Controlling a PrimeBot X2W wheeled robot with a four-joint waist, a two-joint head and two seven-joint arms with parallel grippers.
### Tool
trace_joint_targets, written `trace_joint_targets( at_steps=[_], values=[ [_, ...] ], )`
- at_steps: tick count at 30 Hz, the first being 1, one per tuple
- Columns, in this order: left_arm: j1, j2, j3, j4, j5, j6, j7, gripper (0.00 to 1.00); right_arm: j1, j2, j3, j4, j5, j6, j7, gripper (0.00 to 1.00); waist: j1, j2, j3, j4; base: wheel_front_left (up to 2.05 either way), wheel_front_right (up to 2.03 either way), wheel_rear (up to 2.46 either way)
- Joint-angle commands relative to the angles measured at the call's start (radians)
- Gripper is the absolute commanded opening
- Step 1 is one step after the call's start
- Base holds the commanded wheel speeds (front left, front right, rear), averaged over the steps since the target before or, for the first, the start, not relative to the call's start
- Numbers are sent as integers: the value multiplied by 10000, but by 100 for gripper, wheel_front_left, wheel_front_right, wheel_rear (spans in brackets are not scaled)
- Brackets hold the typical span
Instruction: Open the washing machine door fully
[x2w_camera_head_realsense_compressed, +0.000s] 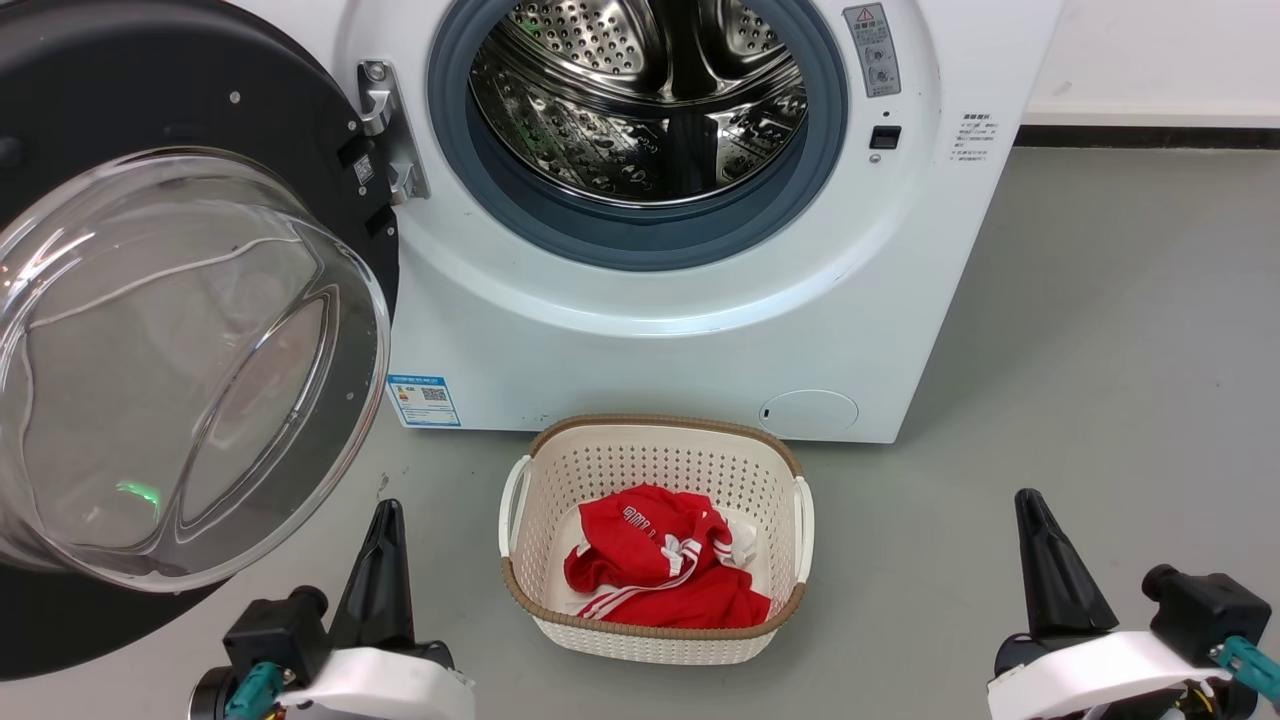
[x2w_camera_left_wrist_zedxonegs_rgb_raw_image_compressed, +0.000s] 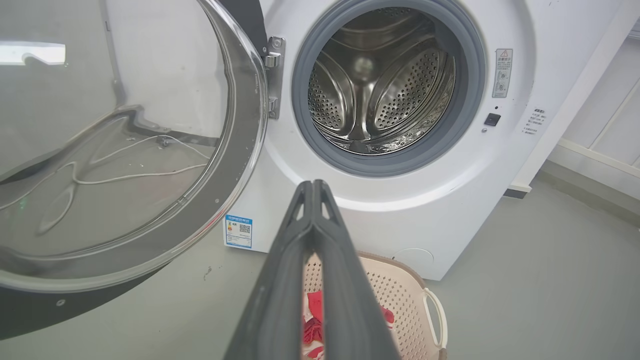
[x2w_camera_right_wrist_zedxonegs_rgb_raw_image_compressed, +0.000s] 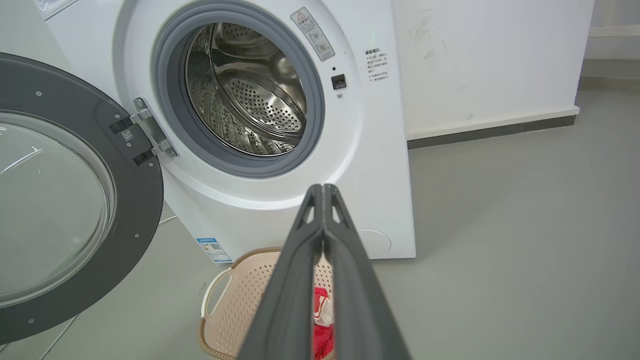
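Black washing machine door wide open

Laundry room: white washing machine, clothes basket, grey floor.

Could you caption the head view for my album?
Washing machine door stands open on the left, steel drum bared, basket holding a red garment, left gripper and right gripper shut.

A: Lighting ok on ur end?
B: Yep, bright & even, soft shadows. I get glare on washing machine door glass + drum. Wrist cams warp at edges, left gripper soft near lens.
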Motion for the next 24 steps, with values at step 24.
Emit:
trace_joint_targets(
  at_steps=[24],
  values=[
    [-684,132,425,401,-4441,-454,942,0,-635,-223,-160,244,4400,-1,804,0,0,0,-27,-6,0,0,0]
  ],
)
